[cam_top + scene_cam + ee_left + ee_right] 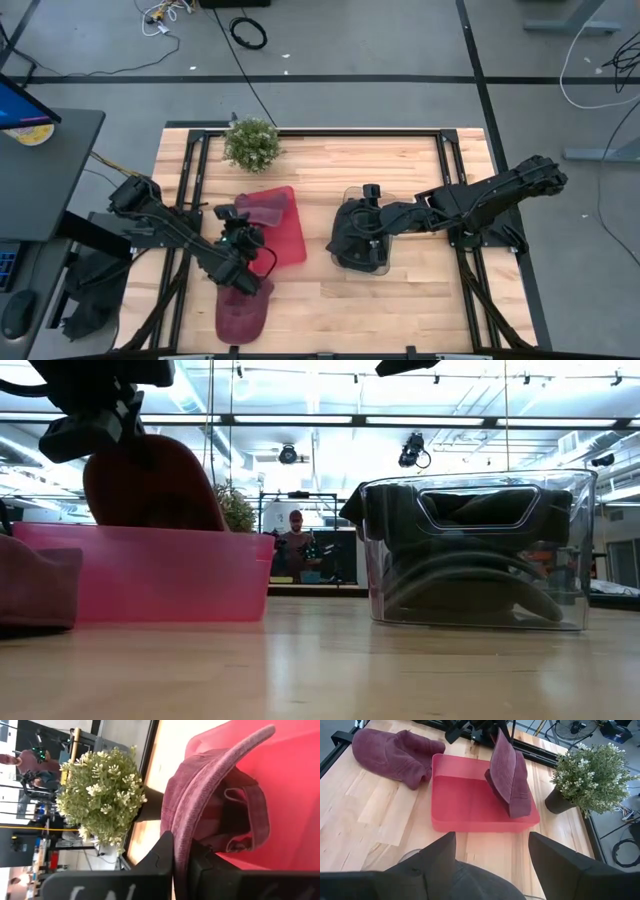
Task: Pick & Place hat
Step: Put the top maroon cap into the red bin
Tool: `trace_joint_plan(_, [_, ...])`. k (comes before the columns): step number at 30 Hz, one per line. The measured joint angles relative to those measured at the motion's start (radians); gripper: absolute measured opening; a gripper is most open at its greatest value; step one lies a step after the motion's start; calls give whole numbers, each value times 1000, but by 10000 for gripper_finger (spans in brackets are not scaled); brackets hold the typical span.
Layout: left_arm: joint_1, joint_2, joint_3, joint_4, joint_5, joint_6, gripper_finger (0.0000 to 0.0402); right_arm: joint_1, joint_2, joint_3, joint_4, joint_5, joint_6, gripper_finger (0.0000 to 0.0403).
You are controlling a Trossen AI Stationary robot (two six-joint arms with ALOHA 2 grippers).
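Hat [507, 772] brim inside pink bin [470, 805] rim

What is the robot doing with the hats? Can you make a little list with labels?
left gripper: shut on the brim of a maroon cap
maroon cap: held upright over the pink bin
pink bin: on the table, beside the potted plant
potted plant: at the table's far edge
other maroon hat: lying on the table outside the bin
right gripper: open, above the clear bin
clear bin: holds dark hats
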Motion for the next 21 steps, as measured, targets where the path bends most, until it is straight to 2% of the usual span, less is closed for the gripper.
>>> trace_joint_plan(9, [54,1,0,177,-21,134,15,0,0,0,13,0,0,252])
trace_joint_plan(13, [90,1,0,231,50,184,22,0,0,0,13,0,0,252])
trace_joint_plan(21, [130,1,0,282,182,192,41,0,0,0,14,0,-1,252])
